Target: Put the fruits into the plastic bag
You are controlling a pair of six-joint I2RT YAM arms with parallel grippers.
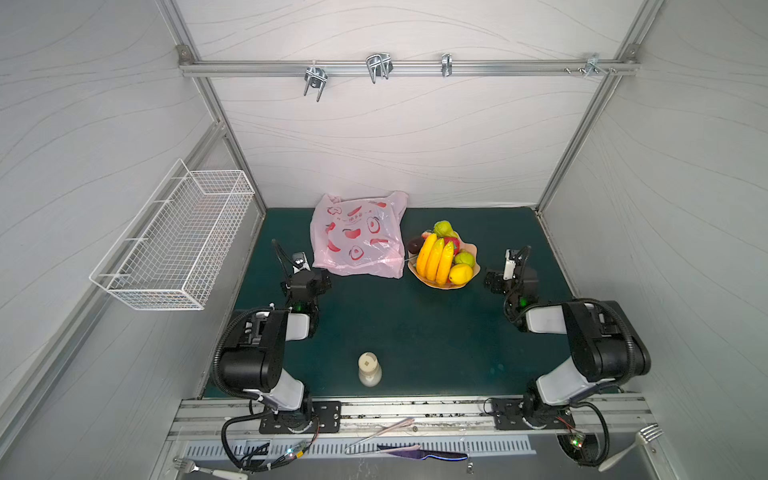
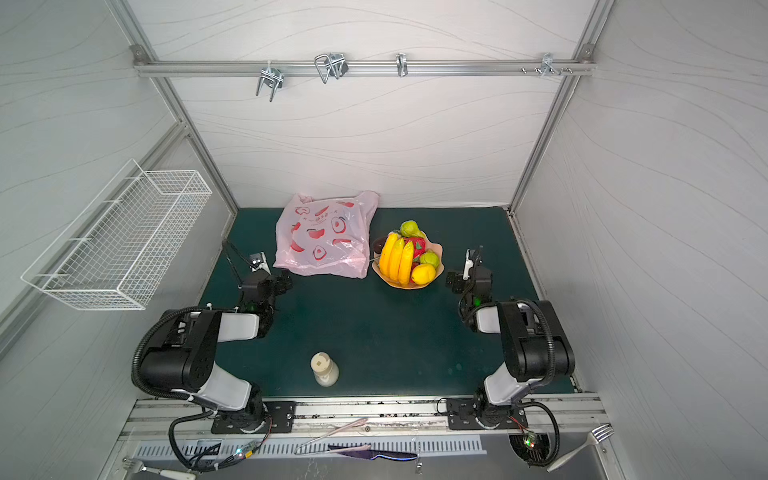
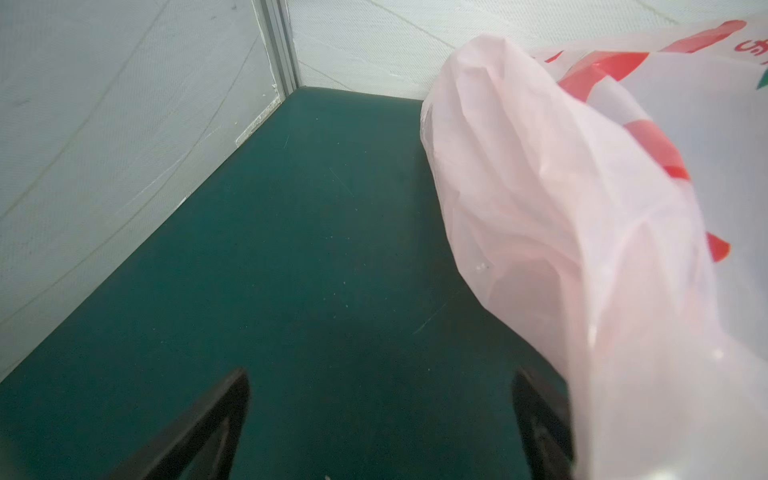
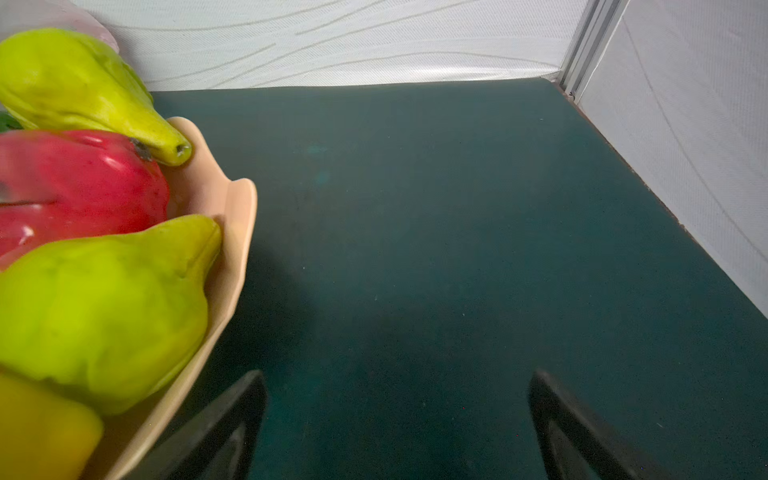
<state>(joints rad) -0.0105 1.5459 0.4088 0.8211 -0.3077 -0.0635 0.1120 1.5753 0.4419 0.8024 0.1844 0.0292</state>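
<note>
Left fingers (image 3: pixel 208 432) and right fingers (image 4: pixel 232 432) wide apart, empty

1. Dark green table top (image 1: pixel 415 332): lying flat between the white walls and showing in both top views.
2. Pink plastic bag (image 1: pixel 359 241) with red prints: lying crumpled on the far part of the surface, left of centre, with its far edge rising against the back wall.
3. Peach scalloped dish (image 1: pixel 471 250): sitting on the surface just right of the bag. Whether the two are touching cannot be told.
4. Small cream bottle (image 1: pixel 369 369): standing upright near the front edge, well apart from the bag and the dish.
</note>
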